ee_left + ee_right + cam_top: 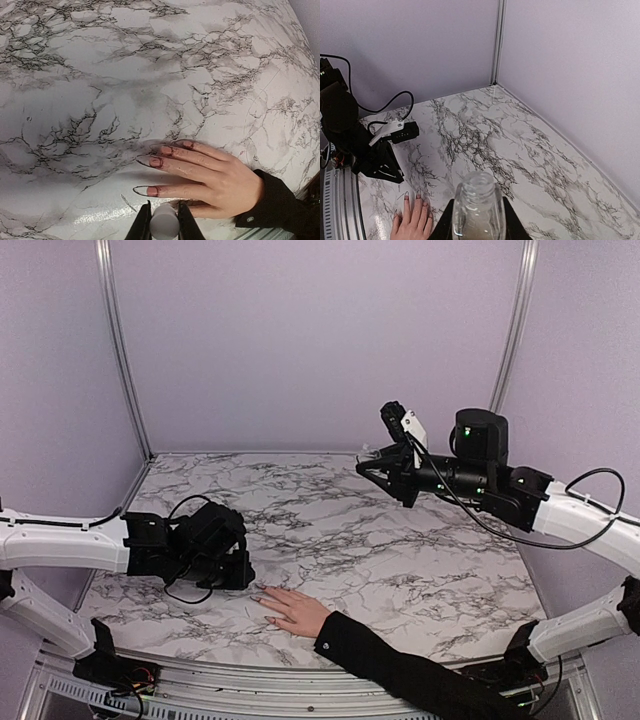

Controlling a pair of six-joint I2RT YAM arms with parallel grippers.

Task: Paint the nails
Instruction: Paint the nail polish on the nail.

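Pinching a white cylinder [164,222], likely the brush cap, between the left fingers [143,226], just beside the hand [220,182] lying flat on the tabletop [100,75]. Nails [150,161] just ahead of that cylinder, with their long axis crosswise to it, pointing away from the black sleeve [280,210]. Clasping a clear bottle [477,200] in the right fingers [442,229], raised well apart from the hand. Left side clearly nearer.

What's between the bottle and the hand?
Only bare marble table, as the right wrist view shows. The bottle doesn't touch the hand.
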